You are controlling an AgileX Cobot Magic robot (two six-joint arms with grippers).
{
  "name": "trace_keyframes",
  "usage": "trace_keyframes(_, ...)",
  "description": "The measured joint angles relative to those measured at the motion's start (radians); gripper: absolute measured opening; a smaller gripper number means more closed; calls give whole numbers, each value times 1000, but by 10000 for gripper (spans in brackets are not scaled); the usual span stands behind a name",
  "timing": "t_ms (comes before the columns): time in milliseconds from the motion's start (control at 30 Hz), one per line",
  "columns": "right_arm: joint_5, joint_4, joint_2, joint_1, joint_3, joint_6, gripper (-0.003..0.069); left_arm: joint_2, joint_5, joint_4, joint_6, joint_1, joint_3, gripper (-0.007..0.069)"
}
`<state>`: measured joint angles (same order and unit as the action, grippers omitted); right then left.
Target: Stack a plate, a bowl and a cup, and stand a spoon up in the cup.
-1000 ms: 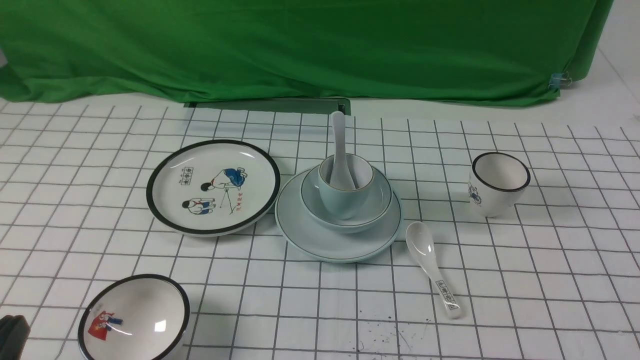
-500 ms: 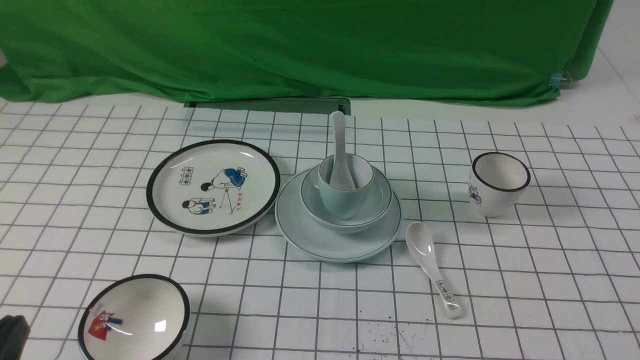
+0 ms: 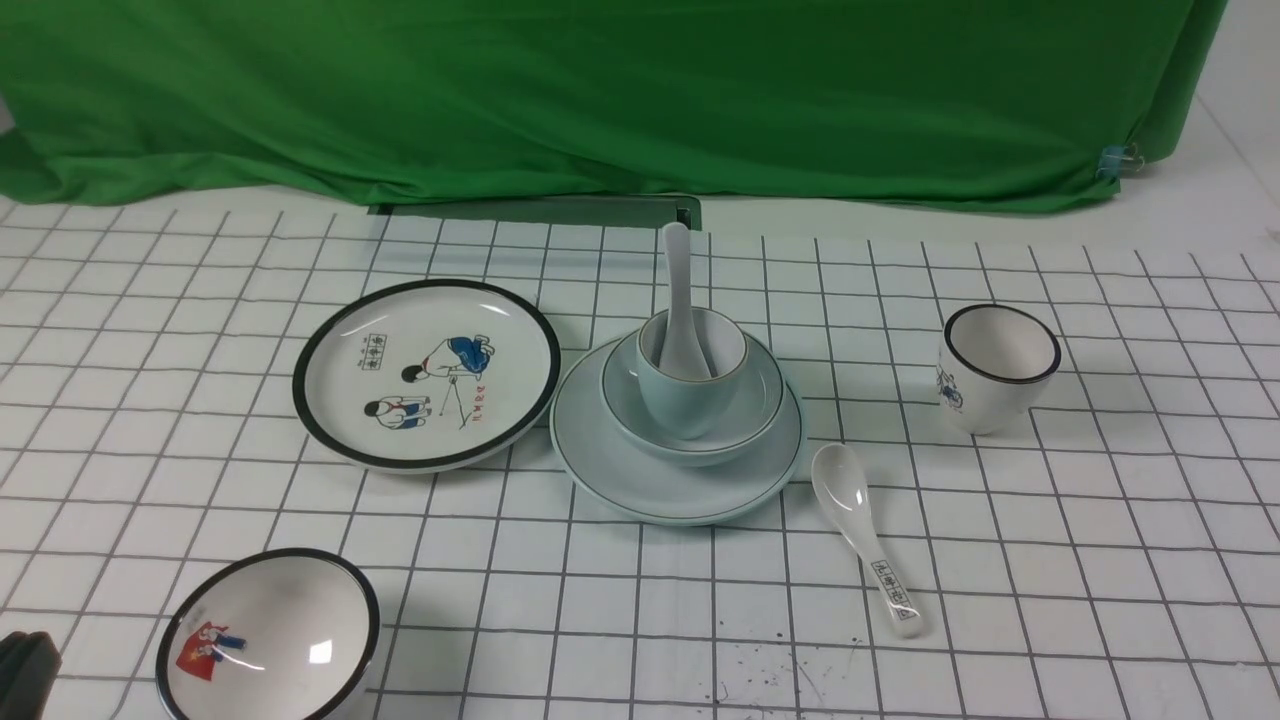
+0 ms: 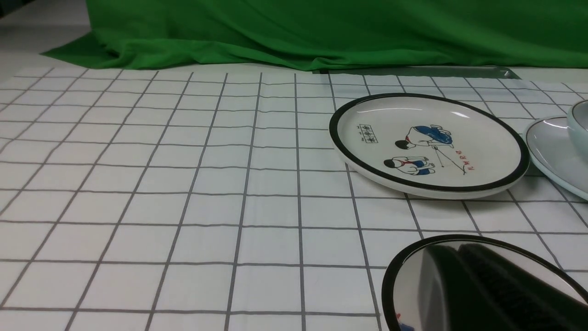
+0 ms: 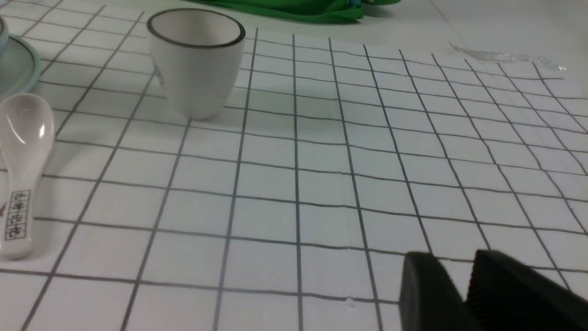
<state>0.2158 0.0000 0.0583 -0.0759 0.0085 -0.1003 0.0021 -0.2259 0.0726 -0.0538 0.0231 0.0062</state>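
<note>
From my remote seat, reading left to right: my left gripper (image 4: 477,280) sits pressed together, empty. At table centre, the plate (image 3: 610,470) carries the bowl (image 3: 755,405), the cup (image 3: 685,400) and the spoon (image 3: 680,300), handle tipped toward twelve o'clock (stacking looks finished). My right gripper (image 5: 464,285) shows a slight gap, holding nothing.
</note>
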Motion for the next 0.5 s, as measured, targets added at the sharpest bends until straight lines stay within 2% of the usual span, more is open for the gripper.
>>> trace_keyframes(500, 0, 0, 0, -2, 0, -1, 225, 0, 0, 0, -1, 0, 0, -29)
